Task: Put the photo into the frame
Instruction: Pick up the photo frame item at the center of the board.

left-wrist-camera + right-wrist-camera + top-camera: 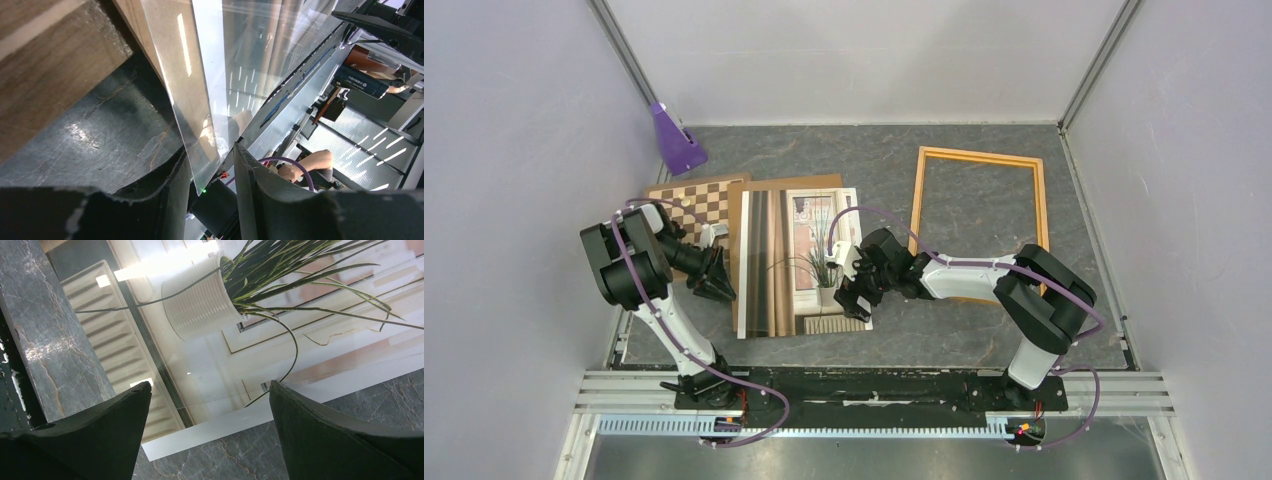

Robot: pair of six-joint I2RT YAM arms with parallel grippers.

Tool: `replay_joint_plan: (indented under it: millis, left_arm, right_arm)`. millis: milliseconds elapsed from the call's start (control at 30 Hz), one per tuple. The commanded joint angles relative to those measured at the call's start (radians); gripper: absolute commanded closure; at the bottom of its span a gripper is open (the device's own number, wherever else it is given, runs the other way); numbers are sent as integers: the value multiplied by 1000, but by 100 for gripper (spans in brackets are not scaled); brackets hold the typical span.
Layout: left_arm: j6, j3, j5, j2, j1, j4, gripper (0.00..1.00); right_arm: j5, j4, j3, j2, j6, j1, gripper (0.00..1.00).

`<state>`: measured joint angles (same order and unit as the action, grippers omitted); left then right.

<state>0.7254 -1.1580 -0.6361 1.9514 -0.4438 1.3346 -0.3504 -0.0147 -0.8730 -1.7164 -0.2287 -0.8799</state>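
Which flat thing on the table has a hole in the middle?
The orange frame on the right: grey table shows through it. The photo, board and chessboard are solid.

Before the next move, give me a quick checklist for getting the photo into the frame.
1. Edge of the clear sheet over the photo between the left gripper fingers: ok.
2. Left jaws closed on that edge: not ok, a gap shows.
3. Right gripper open above the photo's right edge: ok.
4. Frame lying flat with nothing inside it: ok.
5. Photo loose from the backing board under it: cannot tell.
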Motion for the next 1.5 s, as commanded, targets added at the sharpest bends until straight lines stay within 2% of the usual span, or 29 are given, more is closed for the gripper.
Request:
replay_joint_plan:
  millis: [0, 467, 600, 733, 967, 1167, 1467]
  left_arm:
    - [55, -23, -51, -54, -5, 69, 58]
    - [73, -52, -106, -87, -6, 143, 75]
    - [74, -65, -112, -105, -5, 159, 83]
    - [67, -93, -113, -127, -6, 182, 97]
    - [27, -165, -115, -186, -1, 199, 98]
    - [-46, -251, -107, -264, 24, 201, 98]
    - [-229, -430, -91, -391, 183, 189, 98]
  right_arm:
    - [-6, -8, 0, -25, 3, -7, 9]
    - [1, -8, 2, -23, -3, -8, 9]
    - [6, -8, 2, -20, -5, -7, 9]
    - [19, -9, -1, -8, -7, -7, 9]
    - [114, -2, -20, 86, -24, -5, 2]
    - [194, 13, -84, 178, -27, -2, 2]
    - [344, 113, -237, 237, 38, 40, 2]
